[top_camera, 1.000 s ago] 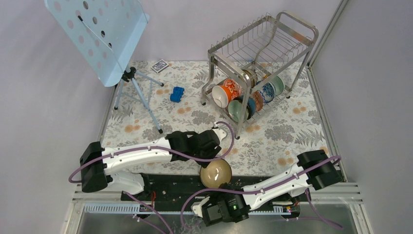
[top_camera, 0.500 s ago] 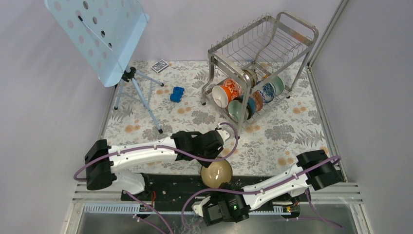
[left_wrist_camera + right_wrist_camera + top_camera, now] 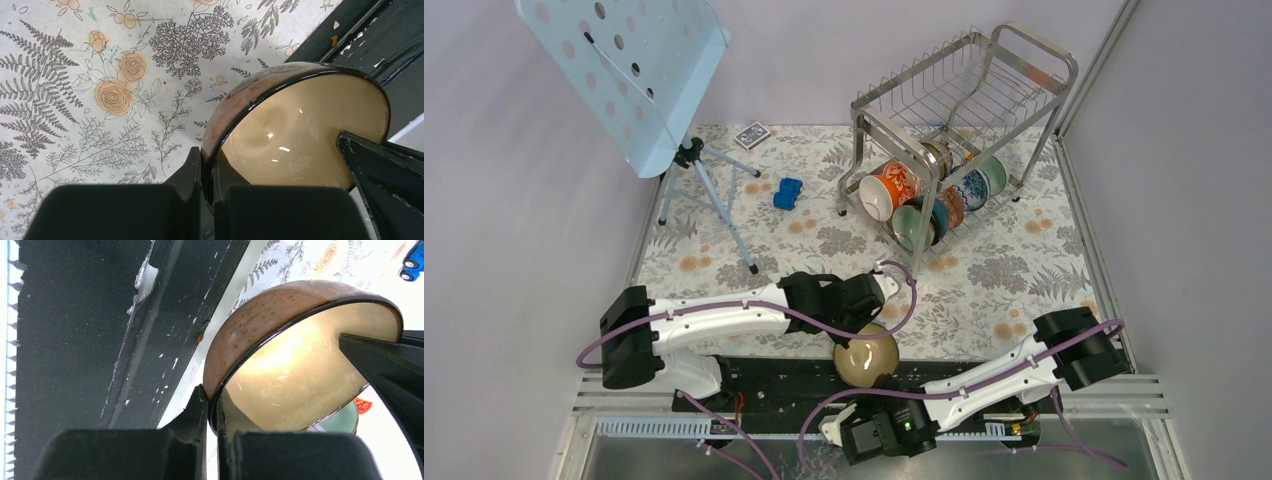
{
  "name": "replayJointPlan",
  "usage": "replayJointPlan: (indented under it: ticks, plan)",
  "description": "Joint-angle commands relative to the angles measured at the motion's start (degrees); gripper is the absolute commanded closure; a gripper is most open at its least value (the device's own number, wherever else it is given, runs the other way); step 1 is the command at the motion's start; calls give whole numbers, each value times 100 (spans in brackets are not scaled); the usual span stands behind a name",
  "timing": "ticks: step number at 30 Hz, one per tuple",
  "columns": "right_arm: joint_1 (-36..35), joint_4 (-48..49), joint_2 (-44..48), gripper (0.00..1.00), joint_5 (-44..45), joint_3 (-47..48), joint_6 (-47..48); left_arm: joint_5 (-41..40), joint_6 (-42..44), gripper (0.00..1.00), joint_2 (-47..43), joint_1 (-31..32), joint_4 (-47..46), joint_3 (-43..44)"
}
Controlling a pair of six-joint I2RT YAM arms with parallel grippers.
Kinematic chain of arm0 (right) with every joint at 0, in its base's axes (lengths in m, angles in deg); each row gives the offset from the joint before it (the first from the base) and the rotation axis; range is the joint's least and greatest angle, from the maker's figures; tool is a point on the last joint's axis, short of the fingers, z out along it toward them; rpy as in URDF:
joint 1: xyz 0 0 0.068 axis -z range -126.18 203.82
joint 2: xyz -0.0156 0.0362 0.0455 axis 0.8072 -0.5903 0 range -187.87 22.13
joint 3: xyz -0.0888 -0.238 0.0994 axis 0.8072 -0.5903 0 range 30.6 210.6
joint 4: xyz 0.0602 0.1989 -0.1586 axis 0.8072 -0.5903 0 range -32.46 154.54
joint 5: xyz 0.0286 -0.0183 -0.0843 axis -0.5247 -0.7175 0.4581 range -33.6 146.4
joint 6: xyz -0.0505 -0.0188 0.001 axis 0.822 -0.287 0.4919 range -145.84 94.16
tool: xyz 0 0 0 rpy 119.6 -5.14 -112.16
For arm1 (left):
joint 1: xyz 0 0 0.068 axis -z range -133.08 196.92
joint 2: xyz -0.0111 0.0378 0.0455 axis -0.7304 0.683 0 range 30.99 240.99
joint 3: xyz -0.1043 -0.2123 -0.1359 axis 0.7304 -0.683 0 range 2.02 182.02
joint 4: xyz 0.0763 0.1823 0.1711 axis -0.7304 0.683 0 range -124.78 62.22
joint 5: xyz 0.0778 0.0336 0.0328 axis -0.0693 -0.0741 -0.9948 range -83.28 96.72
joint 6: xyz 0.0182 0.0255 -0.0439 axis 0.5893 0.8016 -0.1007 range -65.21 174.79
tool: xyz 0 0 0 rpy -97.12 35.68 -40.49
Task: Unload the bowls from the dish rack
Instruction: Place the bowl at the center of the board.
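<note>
A pinkish-brown speckled bowl with a tan inside is at the table's near edge, between both arms. My left gripper is shut on its far rim; the wrist view shows the fingers pinching the bowl. My right gripper is shut on the near rim, seen in the right wrist view on the bowl. The steel dish rack stands at the back right. Its lower tier holds an orange-red bowl, a pale green bowl, a blue-and-white bowl and others.
A pale blue perforated music stand on a tripod stands at the back left. A blue toy car and a card deck lie on the floral cloth. A black strip runs along the near edge.
My left gripper has closed on the bowl's far rim. The bowl and the right arm have barely moved.
</note>
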Motion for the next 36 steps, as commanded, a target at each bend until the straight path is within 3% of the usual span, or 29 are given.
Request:
replayJointPlan:
  ticks: [1,4,5,10,18,21,24,31,36]
  plan:
    - [-34,192,241,100,699,100,-141,130,-394,100,-161,-40,-562,29]
    - [-38,248,275,100,732,163,-208,80,-460,100,-243,-40,-664,-18]
    - [-36,250,273,95,736,193,-242,50,-497,100,-287,-40,-714,-59]
    - [-41,241,286,52,693,282,-440,-12,-726,100,-499,-40,-990,-306]
    - [-38,301,421,13,565,460,-715,-432,-1002,100,-729,-52,-1006,-371]
    - [-40,136,574,10,498,768,-861,-673,-1189,100,-867,-140,-1005,-413]
    - [-33,59,759,1,415,1039,-987,-781,-1298,100,-965,-285,-999,-421]
    - [-35,-263,714,0,732,1605,-1498,-916,-1641,100,-1256,-680,-1070,-570]
    - [-31,431,992,0,1586,1672,-2070,-1055,-1894,100,-1513,-983,-1046,-753]
